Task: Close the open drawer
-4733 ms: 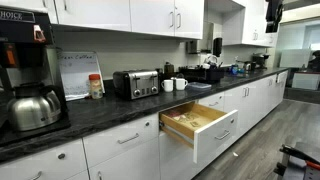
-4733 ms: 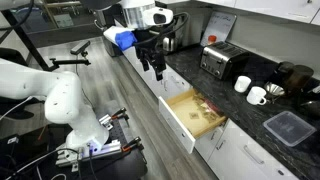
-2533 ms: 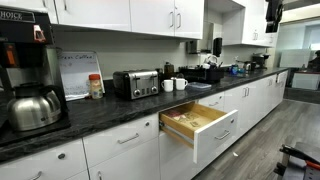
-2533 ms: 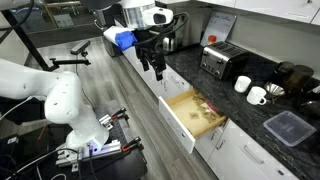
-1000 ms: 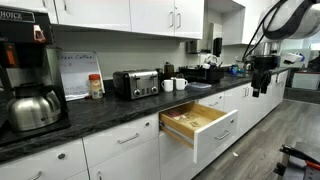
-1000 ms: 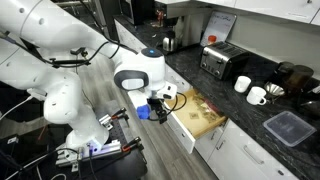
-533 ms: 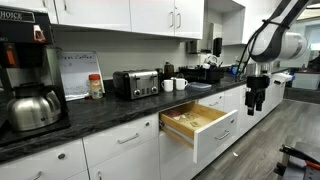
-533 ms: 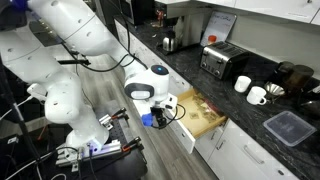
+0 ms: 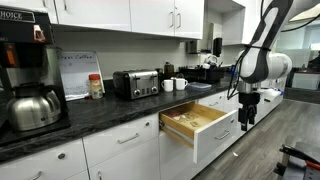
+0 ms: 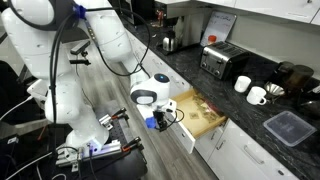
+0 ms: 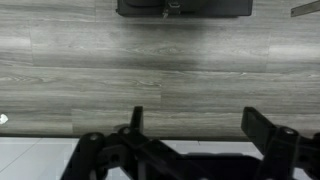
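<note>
The drawer (image 9: 203,126) stands pulled out beneath the dark worktop (image 9: 95,112). The hand (image 9: 246,119), fingers spread and empty, hangs near its white front, pointing at the floor. A push off-centre, or a finger snagging the bar handle, could skew and jam it.

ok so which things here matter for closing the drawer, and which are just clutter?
Job:
- drawer, pulled open
- gripper, near the drawer front

Just lying about, on the counter:
- toaster
- coffee carafe
- white mugs
- grey square container
</note>
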`<control>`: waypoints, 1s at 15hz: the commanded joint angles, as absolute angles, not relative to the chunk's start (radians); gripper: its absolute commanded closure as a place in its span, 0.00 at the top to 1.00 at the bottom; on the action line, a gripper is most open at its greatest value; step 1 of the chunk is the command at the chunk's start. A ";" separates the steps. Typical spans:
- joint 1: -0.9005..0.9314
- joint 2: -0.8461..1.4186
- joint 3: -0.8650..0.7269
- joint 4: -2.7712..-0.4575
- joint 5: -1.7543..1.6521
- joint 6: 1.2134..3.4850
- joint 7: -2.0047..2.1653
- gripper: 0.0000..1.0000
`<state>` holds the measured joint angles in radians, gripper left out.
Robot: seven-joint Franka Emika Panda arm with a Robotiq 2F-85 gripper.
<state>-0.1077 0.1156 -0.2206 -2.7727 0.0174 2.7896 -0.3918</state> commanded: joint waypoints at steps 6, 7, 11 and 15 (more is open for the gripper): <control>-0.160 0.421 -0.128 -2.585 -0.022 2.961 -0.318 1.00; -0.161 0.442 -0.125 -2.564 -0.026 2.967 -0.308 1.00; -0.167 0.504 -0.105 -2.464 -0.033 2.972 -0.279 1.00; -0.170 0.539 -0.091 -2.390 -0.041 2.973 -0.269 1.00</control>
<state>-0.1391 0.4968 -0.1181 -2.4547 -0.0106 2.9575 -0.2869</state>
